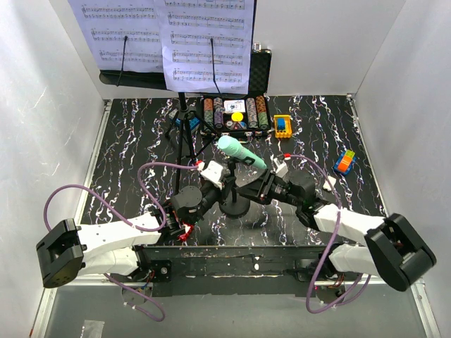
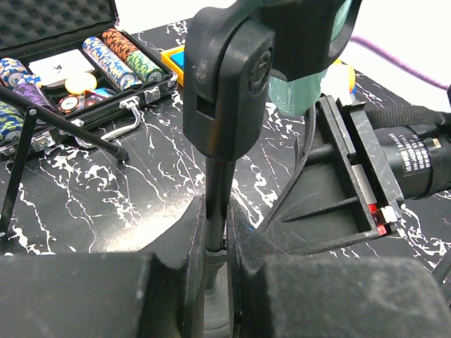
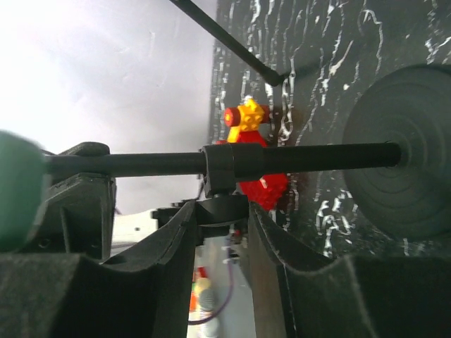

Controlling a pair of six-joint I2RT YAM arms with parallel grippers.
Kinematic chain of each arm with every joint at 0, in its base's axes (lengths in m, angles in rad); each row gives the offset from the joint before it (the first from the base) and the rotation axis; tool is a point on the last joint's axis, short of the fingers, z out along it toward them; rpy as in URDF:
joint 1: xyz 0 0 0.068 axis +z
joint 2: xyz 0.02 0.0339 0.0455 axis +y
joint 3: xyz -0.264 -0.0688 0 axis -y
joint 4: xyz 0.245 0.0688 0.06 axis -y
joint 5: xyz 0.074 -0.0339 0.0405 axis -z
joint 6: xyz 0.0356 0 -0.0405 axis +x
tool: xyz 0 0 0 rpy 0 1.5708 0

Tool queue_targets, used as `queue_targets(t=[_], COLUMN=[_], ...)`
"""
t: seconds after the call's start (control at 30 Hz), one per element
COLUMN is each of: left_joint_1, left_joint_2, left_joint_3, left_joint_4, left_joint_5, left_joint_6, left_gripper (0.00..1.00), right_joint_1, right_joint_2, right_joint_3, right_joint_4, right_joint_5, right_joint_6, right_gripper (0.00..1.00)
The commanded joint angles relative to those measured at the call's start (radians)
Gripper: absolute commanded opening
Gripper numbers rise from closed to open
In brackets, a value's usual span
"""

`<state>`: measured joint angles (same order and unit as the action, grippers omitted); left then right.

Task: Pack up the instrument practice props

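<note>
Your black, white-veined marble-pattern table top (image 1: 127, 141) carries everything. At its far edge stands the tall black tripod music stand with the hole-punched metal desk (image 1: 134, 79), upright on spread legs. The white sheet-music pages (image 1: 204, 42) rest on that desk under two thin wire retainers.

Just right of the tripod you see the black foam-lined case of poker chips (image 1: 259, 70), lid raised, with rows of chips inside.

Both your arms meet near the middle of the table at the small black round-based mic stand (image 1: 236, 204), which stands upright on its disc base. Your left gripper (image 2: 217, 239) is clamped on the thin pole high up, both fingers pressed against it. Your right gripper (image 3: 223, 232) comes in from the other side, its fingers bracketing the collar on the same pole. They sit very close to it, but you cannot tell whether they press on it or leave a sliver of gap.

The mint-green microphone (image 1: 242, 153) sits in the black clip (image 2: 229, 77) at the top of the pole, tilted, with its head toward the case.

Farther right, well apart from the arms, lie a small yellow-and-blue block (image 1: 282, 125) and a small multi-coloured toy (image 1: 345, 163).
</note>
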<state>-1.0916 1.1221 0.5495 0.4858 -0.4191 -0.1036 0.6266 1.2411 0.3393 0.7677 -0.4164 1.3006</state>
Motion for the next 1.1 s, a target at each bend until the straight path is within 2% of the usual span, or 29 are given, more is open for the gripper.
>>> queue_targets(t=[0.0,0.17,0.3,0.57,0.8,0.9,1.0,1.03,1.07], left_joint_1=[-0.011,-0.011,-0.013,-0.021,-0.022,-0.021,-0.022,-0.022,-0.022], left_joint_2=[0.005,0.03,0.051,0.077,0.088,0.091,0.096,0.096,0.096], left_joint_3=[0.0,0.007,0.021,0.05,0.052,0.044,0.04,0.04,0.038], left_joint_4=[-0.058,-0.065,-0.075,-0.095,-0.095,-0.092,-0.087,-0.09,-0.09], left_joint_5=[-0.001,0.0,-0.003,-0.018,-0.021,-0.023,-0.021,-0.021,-0.023], left_joint_6=[-0.001,-0.016,-0.027,-0.025,-0.031,-0.039,-0.044,-0.044,-0.044], left_gripper=[0.0,0.0,0.0,0.0,0.0,0.0,0.0,0.0,0.0], right_joint_1=[0.005,0.038,0.114,0.381,0.579,0.634,0.651,0.651,0.653], right_joint_2=[-0.139,-0.216,-0.249,-0.292,-0.276,-0.25,-0.249,-0.258,-0.272], right_joint_3=[0.112,0.144,0.164,0.193,0.227,0.248,0.268,0.274,0.273], right_joint_4=[-0.296,-0.47,-0.556,-0.65,-0.688,-0.711,-0.743,-0.761,-0.766], right_joint_5=[0.071,0.188,0.325,0.788,1.071,1.151,1.148,1.128,1.107], right_joint_6=[-0.352,-0.567,-0.719,-1.009,-1.267,-1.326,-1.308,-1.278,-1.261], right_gripper=[0.06,0.04,0.02,0.01,0.01,0.01,0.01,0.03,0.1])
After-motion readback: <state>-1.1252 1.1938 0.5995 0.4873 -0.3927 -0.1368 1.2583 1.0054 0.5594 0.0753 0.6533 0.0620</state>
